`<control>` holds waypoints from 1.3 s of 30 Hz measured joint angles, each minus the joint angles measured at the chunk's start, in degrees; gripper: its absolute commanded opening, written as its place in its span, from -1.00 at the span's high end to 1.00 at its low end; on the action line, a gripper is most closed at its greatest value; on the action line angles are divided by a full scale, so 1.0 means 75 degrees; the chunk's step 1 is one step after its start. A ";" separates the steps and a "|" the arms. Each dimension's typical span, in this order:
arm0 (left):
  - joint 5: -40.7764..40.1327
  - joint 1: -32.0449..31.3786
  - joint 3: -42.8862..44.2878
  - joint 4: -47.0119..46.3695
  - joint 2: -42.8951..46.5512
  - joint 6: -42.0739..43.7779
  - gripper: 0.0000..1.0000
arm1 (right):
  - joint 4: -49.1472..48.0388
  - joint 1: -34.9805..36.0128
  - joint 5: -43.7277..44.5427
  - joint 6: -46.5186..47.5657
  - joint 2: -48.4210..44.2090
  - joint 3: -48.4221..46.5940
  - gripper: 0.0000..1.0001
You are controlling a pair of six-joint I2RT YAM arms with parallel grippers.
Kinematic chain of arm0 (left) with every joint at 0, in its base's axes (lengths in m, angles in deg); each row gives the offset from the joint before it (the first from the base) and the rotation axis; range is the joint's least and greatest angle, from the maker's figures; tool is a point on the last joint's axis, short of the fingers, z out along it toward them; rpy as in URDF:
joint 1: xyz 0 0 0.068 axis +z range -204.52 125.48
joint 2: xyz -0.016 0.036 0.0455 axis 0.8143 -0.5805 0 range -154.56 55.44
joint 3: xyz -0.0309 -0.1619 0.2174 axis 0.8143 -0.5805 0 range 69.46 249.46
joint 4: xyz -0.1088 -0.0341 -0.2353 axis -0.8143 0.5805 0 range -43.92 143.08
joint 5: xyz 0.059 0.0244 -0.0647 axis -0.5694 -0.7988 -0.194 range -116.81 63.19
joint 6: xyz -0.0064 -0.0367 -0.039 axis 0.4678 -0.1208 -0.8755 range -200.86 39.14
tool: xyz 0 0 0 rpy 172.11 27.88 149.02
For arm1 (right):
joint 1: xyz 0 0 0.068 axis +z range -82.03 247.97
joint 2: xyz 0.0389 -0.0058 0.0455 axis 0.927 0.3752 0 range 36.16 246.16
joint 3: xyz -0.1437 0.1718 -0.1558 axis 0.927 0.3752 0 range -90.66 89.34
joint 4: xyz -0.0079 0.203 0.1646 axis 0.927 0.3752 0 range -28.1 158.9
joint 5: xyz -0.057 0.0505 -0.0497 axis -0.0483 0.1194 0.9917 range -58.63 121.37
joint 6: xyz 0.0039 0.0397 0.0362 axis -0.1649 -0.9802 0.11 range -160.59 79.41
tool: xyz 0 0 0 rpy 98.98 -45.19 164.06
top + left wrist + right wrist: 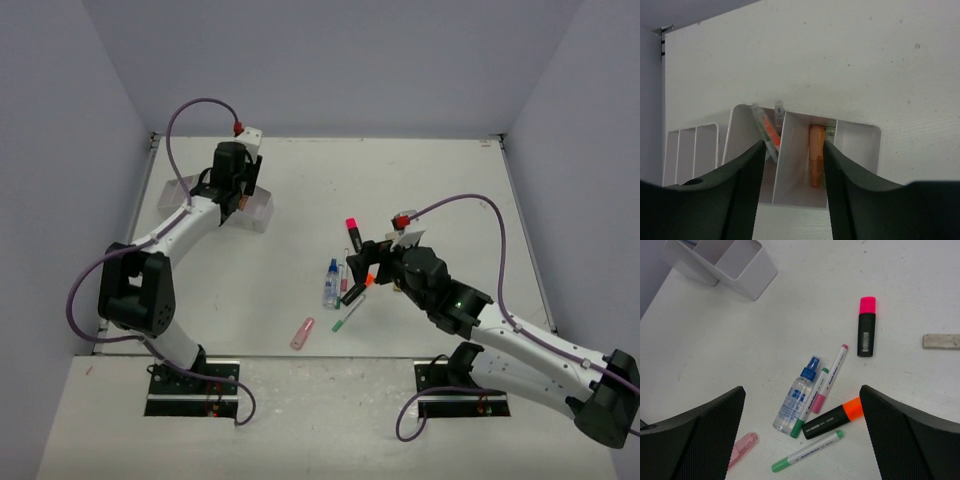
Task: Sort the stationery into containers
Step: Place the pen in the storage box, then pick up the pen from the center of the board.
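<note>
Parted left fingers (740, 195) hover above orange highlighter (815, 155) in organiser (790, 170).

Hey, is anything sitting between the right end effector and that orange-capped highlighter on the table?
Nothing visible. The right end effector hangs open above the orange-capped highlighter, with no object over it. The green-tipped marker nearly touches its black end, and a green pen lies close alongside, so they crowd the grasp.
</note>
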 measured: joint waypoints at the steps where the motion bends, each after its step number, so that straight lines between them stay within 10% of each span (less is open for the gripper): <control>1: 0.0023 0.0000 0.0000 0.0039 0.0172 -0.0063 -0.25 | 0.0002 -0.0011 -0.0011 0.0000 0.0051 0.0000 -0.98; 5: 0.0182 -0.0004 0.0021 0.0248 0.1169 -0.0577 -1.00 | 0.0007 -0.0060 -0.0092 -0.0002 0.0295 -0.0008 -0.97; 13: 0.0703 -0.0012 -0.0043 0.1369 0.4453 -0.2735 -1.00 | 0.0764 -0.0194 -0.0086 -0.0333 0.1383 -0.0598 -0.89; 20: 0.0978 -0.0012 -0.2023 0.2206 0.7122 -0.3331 -1.00 | 0.2049 -0.0666 -0.0138 -0.0788 0.2145 -0.1560 -0.10; 27: 0.1251 -0.0012 -0.3978 0.2597 0.8011 -0.3344 -1.00 | 0.2608 -0.0830 -0.0107 -0.0964 0.3193 -0.2067 -0.12; 39: 0.1820 -0.0040 -0.4068 0.2576 0.8277 -0.3335 -1.00 | 0.2960 -0.2261 -0.1025 0.0263 0.7022 -0.4991 -0.14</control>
